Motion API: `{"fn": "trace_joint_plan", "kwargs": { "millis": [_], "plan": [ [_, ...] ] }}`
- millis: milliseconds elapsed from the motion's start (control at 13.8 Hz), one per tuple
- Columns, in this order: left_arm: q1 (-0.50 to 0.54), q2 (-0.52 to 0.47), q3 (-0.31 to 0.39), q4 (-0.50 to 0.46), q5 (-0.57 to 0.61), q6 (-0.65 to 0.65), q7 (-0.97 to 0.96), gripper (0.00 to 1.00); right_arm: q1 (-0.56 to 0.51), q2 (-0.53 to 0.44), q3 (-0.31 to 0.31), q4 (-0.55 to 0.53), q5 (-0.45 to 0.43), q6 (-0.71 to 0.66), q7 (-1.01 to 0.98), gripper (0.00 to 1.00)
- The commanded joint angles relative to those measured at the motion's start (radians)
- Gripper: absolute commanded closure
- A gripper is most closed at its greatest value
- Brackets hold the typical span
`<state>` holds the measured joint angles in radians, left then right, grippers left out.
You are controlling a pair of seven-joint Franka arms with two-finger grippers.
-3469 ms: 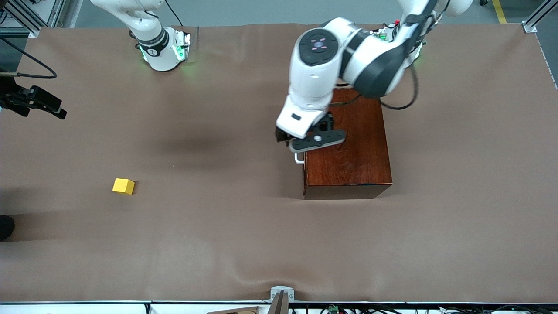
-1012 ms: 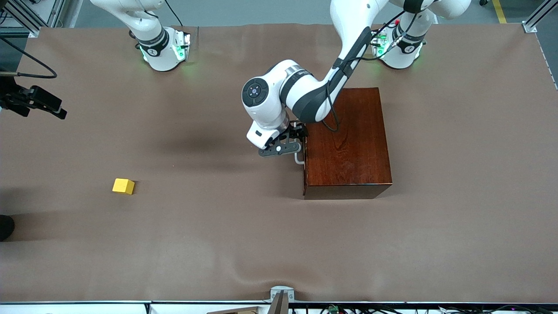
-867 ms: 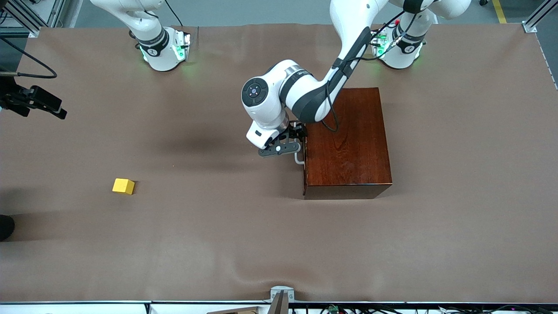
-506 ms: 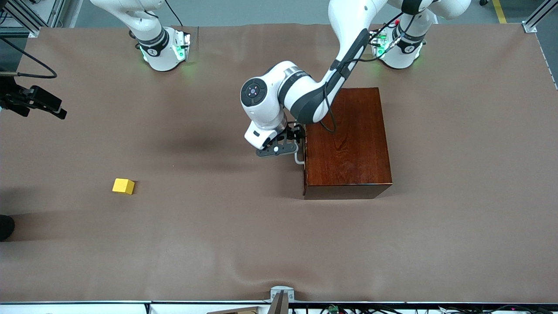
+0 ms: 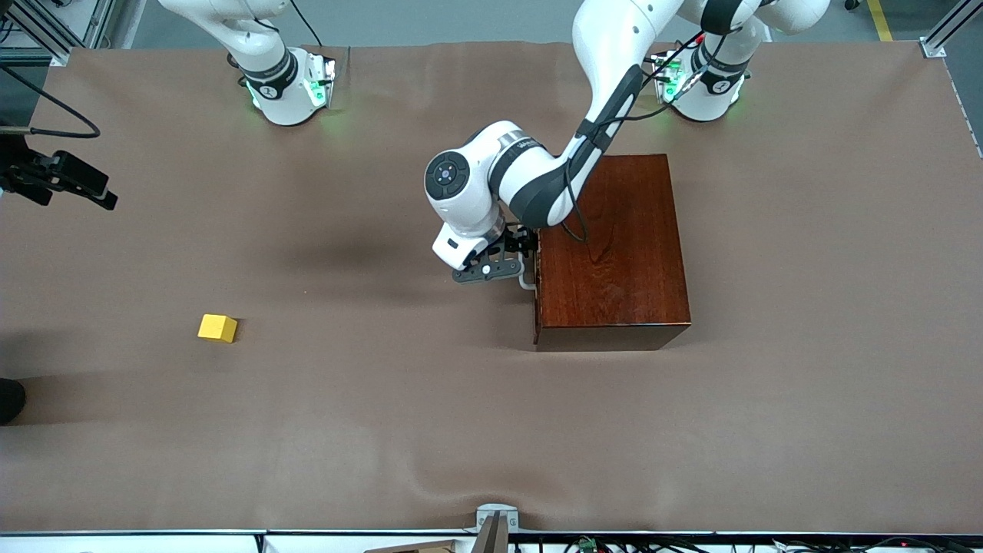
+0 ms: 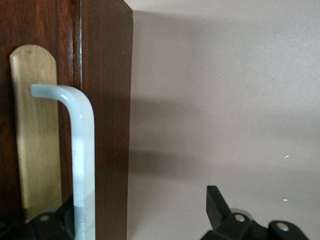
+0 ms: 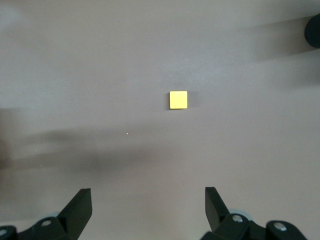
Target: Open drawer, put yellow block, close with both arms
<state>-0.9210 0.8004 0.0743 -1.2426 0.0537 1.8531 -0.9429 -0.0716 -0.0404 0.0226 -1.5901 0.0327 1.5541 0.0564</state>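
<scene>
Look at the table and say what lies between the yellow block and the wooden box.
Only bare brown table cover lies between the yellow block and the wooden box, as the front view shows.

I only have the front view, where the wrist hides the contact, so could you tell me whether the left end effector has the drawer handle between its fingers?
Observer: Yes. In the left wrist view the white handle stands between the open fingers of the left end effector, near one finger and not yet gripped.
Operator: Thank you. Where is the right end effector, please?
Observer: Its wrist view shows the right end effector open, high over the yellow block.
</scene>
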Motion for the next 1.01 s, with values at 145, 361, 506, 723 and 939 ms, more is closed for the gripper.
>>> {"fn": "trace_joint_plan", "kwargs": {
  "millis": [145,361,506,723,939],
  "plan": [
    [-0.012,0.019,-0.028,0.025,0.012,0.026,0.001,0.00,-0.001,-0.003,0.000,0.005,-0.008,-0.011,-0.007,0.00],
    [-0.032,0.019,-0.033,0.026,0.012,0.028,-0.002,0.00,-0.001,-0.004,0.000,0.005,-0.008,-0.012,-0.007,0.00],
    [-0.036,0.017,-0.037,0.025,0.011,0.028,-0.007,0.00,-0.001,-0.004,0.000,0.005,-0.008,-0.012,-0.007,0.00],
    [-0.041,0.019,-0.034,0.025,0.008,0.028,-0.081,0.00,-0.002,-0.004,0.000,0.005,-0.008,-0.012,-0.007,0.00],
    [-0.041,0.016,-0.037,0.025,-0.037,0.028,-0.157,0.00,-0.001,-0.004,0.000,0.005,-0.008,-0.012,-0.007,0.00]
  ]
}}
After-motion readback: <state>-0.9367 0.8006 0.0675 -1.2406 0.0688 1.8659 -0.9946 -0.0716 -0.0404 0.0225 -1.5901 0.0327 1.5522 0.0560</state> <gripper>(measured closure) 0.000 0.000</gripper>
